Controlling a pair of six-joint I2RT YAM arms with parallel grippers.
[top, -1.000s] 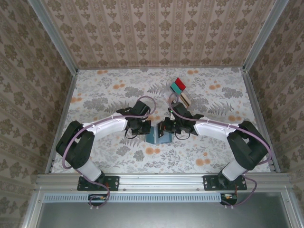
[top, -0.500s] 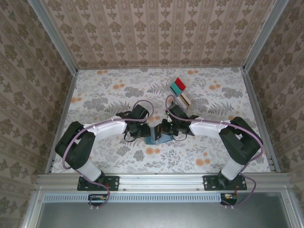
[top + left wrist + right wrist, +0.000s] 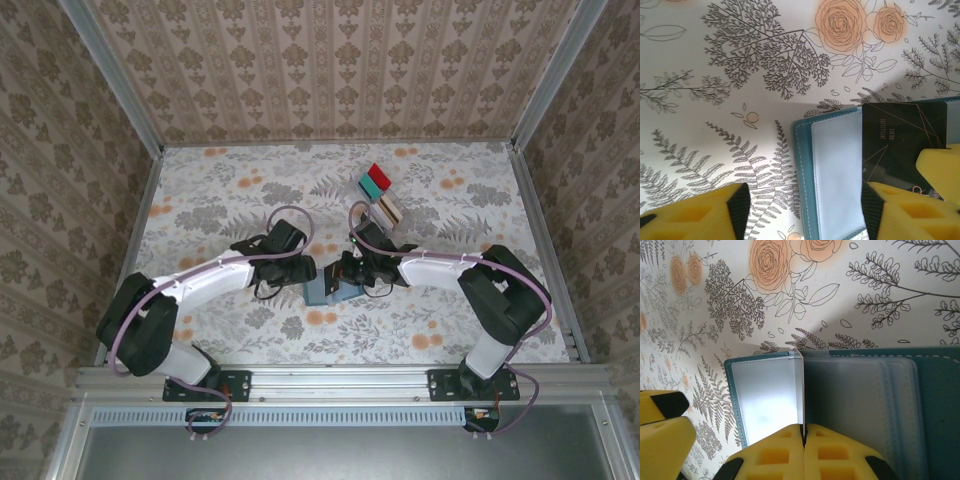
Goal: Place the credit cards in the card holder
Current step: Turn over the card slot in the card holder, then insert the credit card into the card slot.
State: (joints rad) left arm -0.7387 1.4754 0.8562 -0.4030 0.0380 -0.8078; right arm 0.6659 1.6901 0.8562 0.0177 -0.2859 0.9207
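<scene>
Flowery table, wallpapered walls all round. The card holder is lying open mid-table between the arms. The right gripper is pinching the dark card. The left gripper is spread but closing, gripping nothing, by the dark card. I'd be nudging the card in square. A finger is hiding the card's lower end, so I can't tell if it's slotted.
</scene>
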